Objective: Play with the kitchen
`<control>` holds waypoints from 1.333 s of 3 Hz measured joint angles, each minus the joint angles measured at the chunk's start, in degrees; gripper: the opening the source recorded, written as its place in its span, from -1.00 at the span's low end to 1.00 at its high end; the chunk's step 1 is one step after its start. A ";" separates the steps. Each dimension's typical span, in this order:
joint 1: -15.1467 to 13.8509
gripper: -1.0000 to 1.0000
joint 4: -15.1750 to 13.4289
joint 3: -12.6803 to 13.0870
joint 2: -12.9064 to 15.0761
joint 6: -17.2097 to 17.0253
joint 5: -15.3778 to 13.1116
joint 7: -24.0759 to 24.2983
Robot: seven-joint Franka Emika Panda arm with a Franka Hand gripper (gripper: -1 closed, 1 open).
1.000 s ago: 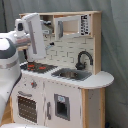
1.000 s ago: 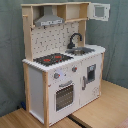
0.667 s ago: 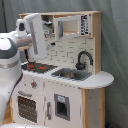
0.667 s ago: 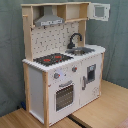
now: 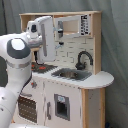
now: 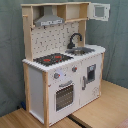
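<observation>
The kitchen point(image 5: 75, 95) point(image 6: 55, 80) is a tall white and light-wood toy that shows in both exterior views. It has a black-red stovetop point(image 6: 52, 59), a black faucet point(image 5: 83, 59) point(image 6: 75, 39) over the sink point(image 5: 71, 74) point(image 6: 81, 50), an oven door point(image 6: 63, 95), knobs point(image 6: 56, 76) and a grey hood point(image 6: 49, 20). In the first exterior view my white arm rises at the left. My gripper point(image 5: 59, 33) is held high in front of the back wall, under the top shelf and above the stovetop. The arm does not show in the second exterior view.
A small upper cabinet door point(image 6: 100, 11) stands swung open at the top of the kitchen. A rounded counter end point(image 5: 102, 78) juts out past the sink. The kitchen stands on wooden tabletops point(image 6: 105, 107) with a grey curtain point(image 6: 10, 50) behind.
</observation>
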 joint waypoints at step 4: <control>-0.01 -1.00 5.55 -8.96 11.74 11.84 -0.99 -4.25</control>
